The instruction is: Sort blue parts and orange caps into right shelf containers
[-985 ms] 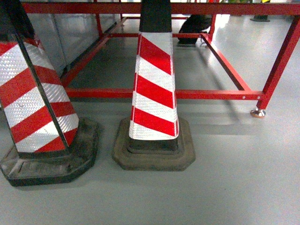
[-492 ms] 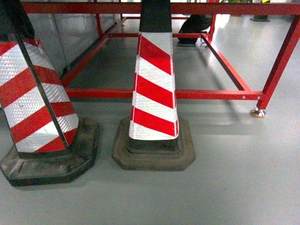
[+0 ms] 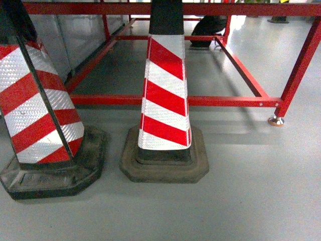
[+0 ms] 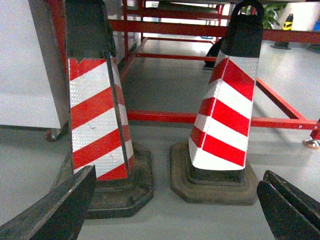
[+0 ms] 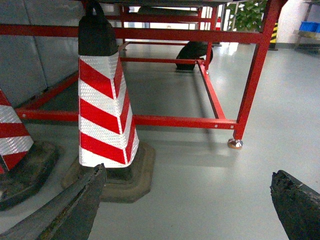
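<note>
No blue parts or orange caps show in any view, but blue containers on a shelf show at the far upper right of the right wrist view. In the left wrist view my left gripper (image 4: 177, 175) is open above the grey floor, its dark fingers (image 4: 55, 210) at the bottom corners and nothing between them. The right wrist view shows my right gripper (image 5: 189, 172) open as well, over bare floor, with its fingers (image 5: 297, 205) spread wide and empty. Neither gripper appears in the head view.
Two red-and-white striped traffic cones (image 3: 165, 95) (image 3: 35, 105) on black rubber bases stand close ahead. Behind them is a low red tube frame (image 3: 215, 100) with a foot (image 3: 275, 120) at the right. Grey panels (image 3: 75, 35) lie at the back left. Open grey floor (image 3: 261, 191) is to the right.
</note>
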Robot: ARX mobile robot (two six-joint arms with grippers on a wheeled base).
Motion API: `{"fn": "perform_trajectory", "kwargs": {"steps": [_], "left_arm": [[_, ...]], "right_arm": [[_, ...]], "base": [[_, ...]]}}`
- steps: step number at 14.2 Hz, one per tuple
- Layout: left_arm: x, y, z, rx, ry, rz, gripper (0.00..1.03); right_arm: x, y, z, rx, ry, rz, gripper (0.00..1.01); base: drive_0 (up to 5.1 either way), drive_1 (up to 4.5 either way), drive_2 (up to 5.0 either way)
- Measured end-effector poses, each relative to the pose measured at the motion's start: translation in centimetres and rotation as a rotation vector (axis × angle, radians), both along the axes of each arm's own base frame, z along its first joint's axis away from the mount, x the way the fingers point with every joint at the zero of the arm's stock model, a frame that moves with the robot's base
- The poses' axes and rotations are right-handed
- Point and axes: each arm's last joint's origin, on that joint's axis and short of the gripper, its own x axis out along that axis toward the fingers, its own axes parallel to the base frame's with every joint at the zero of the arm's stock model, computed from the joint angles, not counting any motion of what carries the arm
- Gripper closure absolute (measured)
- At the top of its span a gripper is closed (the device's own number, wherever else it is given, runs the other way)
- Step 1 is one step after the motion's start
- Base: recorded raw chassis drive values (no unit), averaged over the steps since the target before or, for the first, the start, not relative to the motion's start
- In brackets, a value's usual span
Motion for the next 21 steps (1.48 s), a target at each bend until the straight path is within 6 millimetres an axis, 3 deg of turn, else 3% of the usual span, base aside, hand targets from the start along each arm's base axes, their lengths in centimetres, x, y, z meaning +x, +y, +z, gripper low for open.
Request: {"fn": "perform_trajectory", "kwargs": {"steps": [21], "left_arm": [[0.00, 0.00, 0.00, 0.000, 0.000, 0.000, 0.05]], "right_arm": [[0.00, 0.00, 0.00, 0.000, 0.000, 0.000, 0.03]], "base": [[0.0, 0.00, 0.0]]}}
